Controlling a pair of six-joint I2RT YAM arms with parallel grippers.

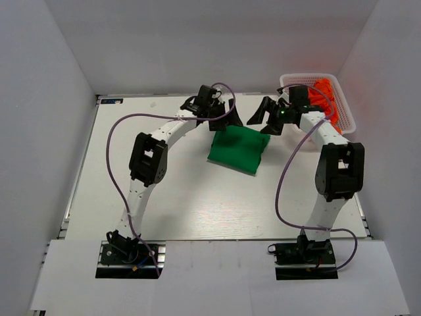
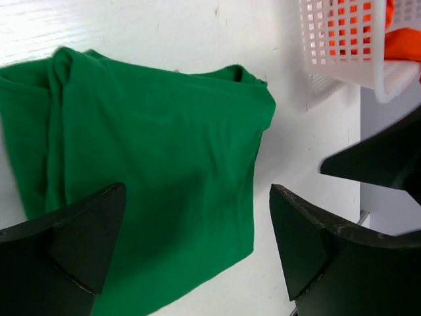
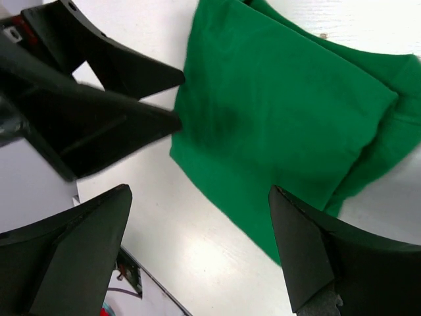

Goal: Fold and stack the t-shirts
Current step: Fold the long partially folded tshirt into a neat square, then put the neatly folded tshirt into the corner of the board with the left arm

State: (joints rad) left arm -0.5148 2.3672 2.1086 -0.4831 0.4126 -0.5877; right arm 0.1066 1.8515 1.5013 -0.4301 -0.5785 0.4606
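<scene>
Left hand (image 2: 197,191), right hand (image 3: 200,191): both spread, empty, above the green t-shirt (image 1: 238,150) near its far edge.

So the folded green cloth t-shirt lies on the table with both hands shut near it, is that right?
Not quite: the left hand and right hand stand open near the green cloth t-shirt on the table, as both wrist views show.
</scene>
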